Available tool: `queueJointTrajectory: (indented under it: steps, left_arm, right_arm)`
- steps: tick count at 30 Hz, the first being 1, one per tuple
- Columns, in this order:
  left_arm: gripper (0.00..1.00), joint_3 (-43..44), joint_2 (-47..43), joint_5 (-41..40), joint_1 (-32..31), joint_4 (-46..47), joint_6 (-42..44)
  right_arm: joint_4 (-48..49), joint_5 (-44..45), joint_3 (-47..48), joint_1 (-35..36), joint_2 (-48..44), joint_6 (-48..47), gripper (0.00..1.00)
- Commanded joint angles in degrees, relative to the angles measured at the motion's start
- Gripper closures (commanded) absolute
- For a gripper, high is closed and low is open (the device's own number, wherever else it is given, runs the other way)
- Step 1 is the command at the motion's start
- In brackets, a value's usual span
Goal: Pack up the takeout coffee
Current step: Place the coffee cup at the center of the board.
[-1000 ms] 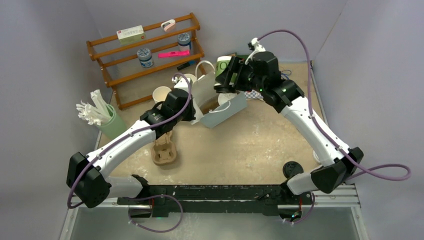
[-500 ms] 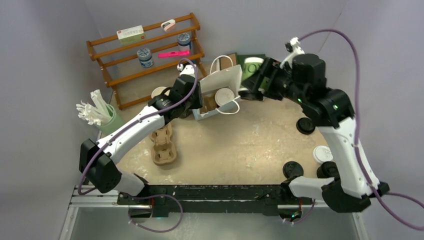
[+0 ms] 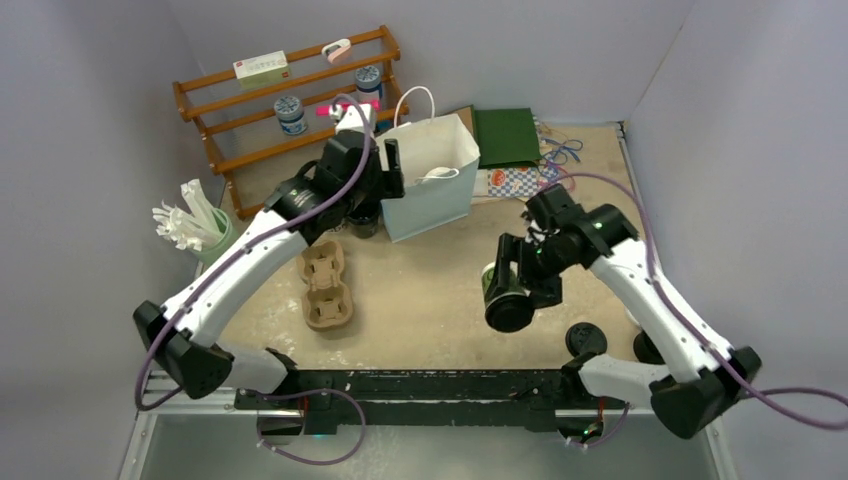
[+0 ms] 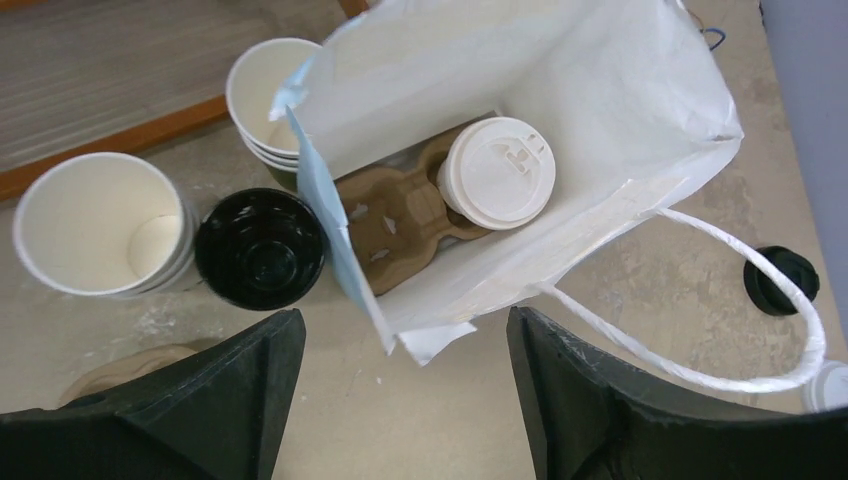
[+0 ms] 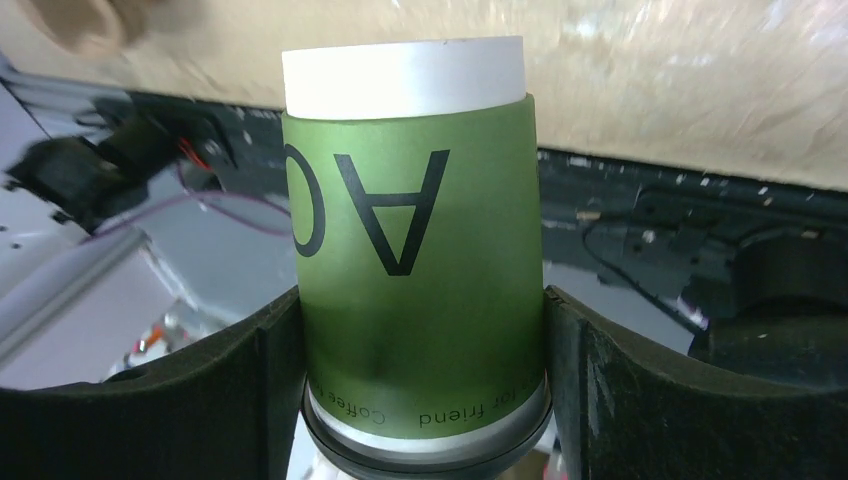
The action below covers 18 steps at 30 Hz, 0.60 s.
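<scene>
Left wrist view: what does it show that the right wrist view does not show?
Only left wrist: a white bag holding a carrier and a white-lidded cup, with empty cups beside it. Only right wrist: a green-sleeved cup, its lid at the picture's bottom, clamped in the right end effector. Both: the beige table.

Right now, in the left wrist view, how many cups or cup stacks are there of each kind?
White lidded cup: 1
Black open cup: 1
Cream open-cup stacks: 2
Total: 4
</scene>
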Motion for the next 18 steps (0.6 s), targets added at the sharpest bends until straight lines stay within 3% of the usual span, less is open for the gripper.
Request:
queueJointTrajectory:
  steps: [1,5,9,13,18]
  left_arm:
    - [0.23,2.9,-7.1,-2.5,0.1,-4.2,4.1]
    - [0.25,-1.6,-11.8,12.0,0.1,-2.3,7.9]
    - [0.27,-15.4,-22.4,26.1,-1.1,8.5,6.5]
    - [0.26,-29.1,-30.9,24.9,-8.7,21.3,6.4]
    - [0.25,-32.2,-28.2,25.0,-14.5,24.9,12.3]
  right_arm:
    - [-3.1,-13.3,-6.1,-0.3,3.6,-3.2,0.61]
    - [-3.6,-18.6,-10.3,-0.2,9.2,-6.4,0.57]
    - [0.6,-25.1,-12.7,-0.4,13.7,-3.8,0.55]
    - [10.2,-34.0,-18.6,-0.5,15.1,8.7,0.52]
    - [26.2,-37.0,-24.4,-0.6,15.2,30.1,0.45]
